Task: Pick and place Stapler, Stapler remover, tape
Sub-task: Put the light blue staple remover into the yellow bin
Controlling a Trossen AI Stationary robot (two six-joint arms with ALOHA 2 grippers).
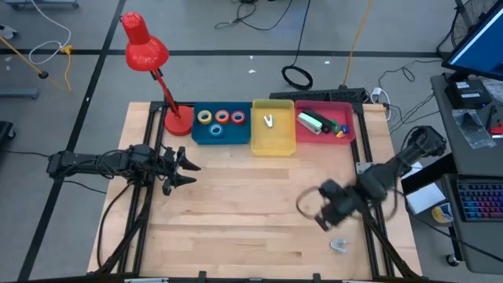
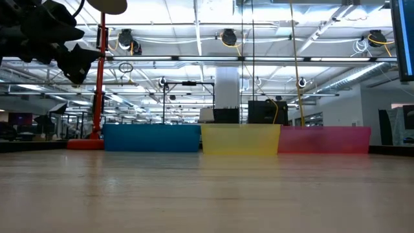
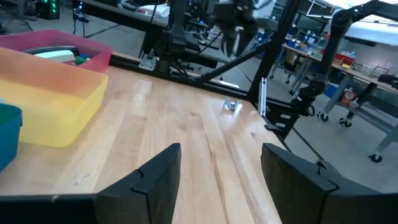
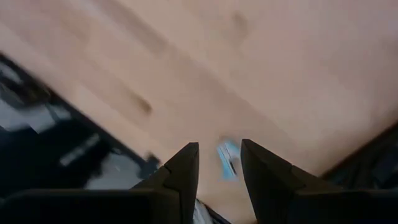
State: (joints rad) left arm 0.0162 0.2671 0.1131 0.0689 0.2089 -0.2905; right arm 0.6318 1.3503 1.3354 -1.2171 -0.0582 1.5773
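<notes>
Right gripper: fingers a narrow gap apart, clamped on nothing, hanging over the table's near right part.
Loose piece: small pale item lies on the wood just beyond those fingertips, glimpsed through the gap; possibly the stapler remover, too small to tell.
Handling, judged: light, stiff and likely slick; take it across its narrow sides, fingers square to it, or it may skid away.
Left gripper: fingers wide apart and empty, pointing across the table toward the same piece, well short of it.
Tape: four rolls sit in the blue bin, well apart from both pairs of fingers; light rings, best pinched across the rim.
Stapler: lies in the red bin, far from either gripper.
</notes>
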